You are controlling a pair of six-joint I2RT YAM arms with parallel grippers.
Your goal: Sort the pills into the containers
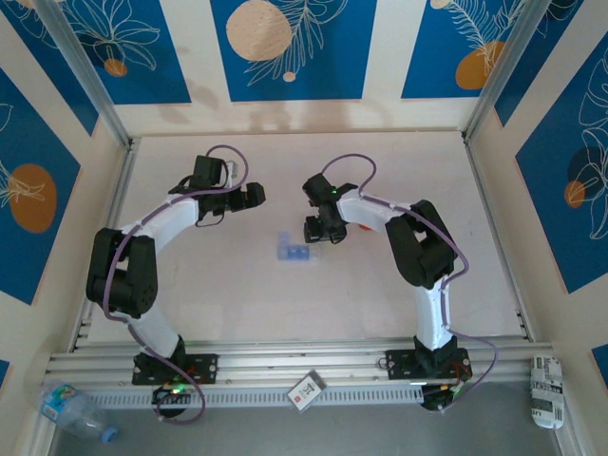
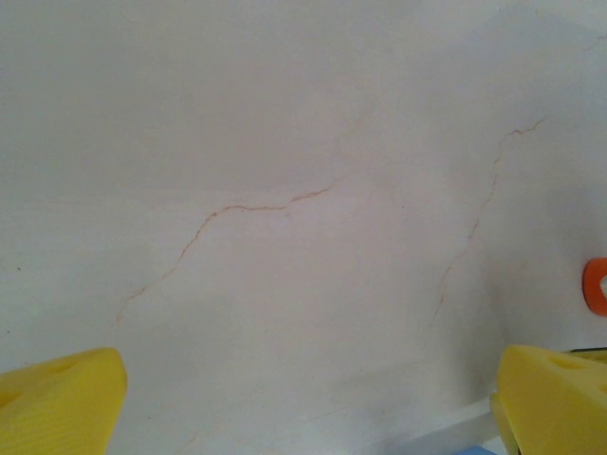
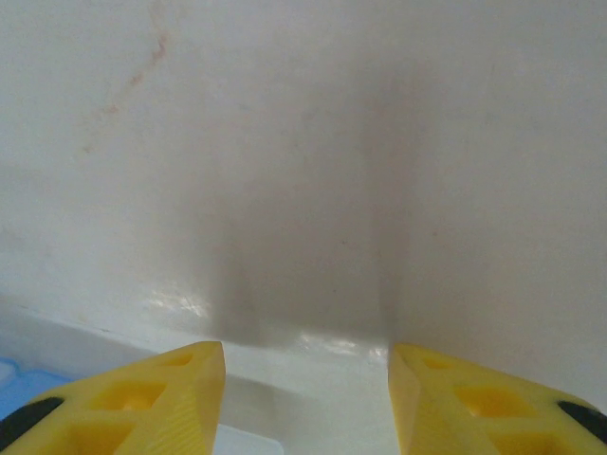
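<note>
The table is being hemmed in by blue-and-white patterned walls at the back and on both sides, and by an aluminium rail along the near edge. Open room is being left across the near half of the table and along its far edge.

The containers, a pale-blue strip of joined compartments, are being shown lying near the middle of the table. What is being held in the compartments cannot be told, as the pills are too small to be made out.

The right end effector is being held just beside the strip's right end, its yellow fingers partly apart. Whether the strip is being touched cannot be told. An orange item is being partly hidden under the right arm.

The left end effector is being held wide apart, up and to the left of the strip.
</note>
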